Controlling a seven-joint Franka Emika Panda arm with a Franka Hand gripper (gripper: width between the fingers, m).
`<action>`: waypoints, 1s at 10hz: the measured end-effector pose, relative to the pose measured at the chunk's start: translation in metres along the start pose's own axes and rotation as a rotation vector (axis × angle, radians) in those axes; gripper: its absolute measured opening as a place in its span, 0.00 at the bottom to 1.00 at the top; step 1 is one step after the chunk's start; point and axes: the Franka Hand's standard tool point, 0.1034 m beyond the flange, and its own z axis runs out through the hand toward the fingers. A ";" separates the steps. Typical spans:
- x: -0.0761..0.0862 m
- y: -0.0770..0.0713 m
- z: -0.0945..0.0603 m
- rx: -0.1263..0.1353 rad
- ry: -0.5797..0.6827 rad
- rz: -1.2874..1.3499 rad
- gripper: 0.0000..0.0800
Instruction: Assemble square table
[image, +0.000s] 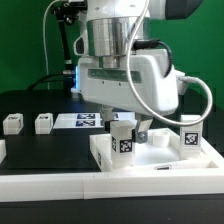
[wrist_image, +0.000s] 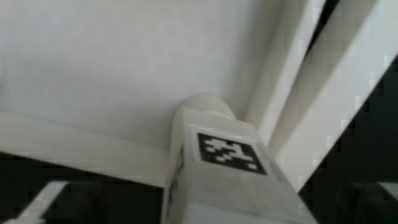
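Note:
The white square table top (image: 160, 162) lies flat at the exterior view's right. A chunky white leg (image: 123, 140) with a black-and-white tag stands upright on its near-left corner. My gripper (image: 124, 130) straddles this leg, its fingers apart on either side and off the leg's faces. In the wrist view the leg (wrist_image: 222, 150) rises from the top (wrist_image: 98, 70), and a dark finger (wrist_image: 43, 205) stands clear of it. My gripper (wrist_image: 214, 212) is open. A second leg (image: 190, 136) stands on the top's right side.
Two loose white legs (image: 12, 123) (image: 43, 123) sit on the black table at the exterior view's left. The marker board (image: 80, 121) lies beside them. A long white rail (image: 70, 186) runs along the front, and a white rail (wrist_image: 306, 90) borders the top.

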 end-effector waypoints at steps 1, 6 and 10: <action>0.000 -0.001 0.000 -0.001 0.000 -0.102 0.81; -0.001 -0.003 -0.001 -0.010 -0.007 -0.576 0.81; -0.001 -0.003 -0.001 -0.020 -0.004 -0.868 0.81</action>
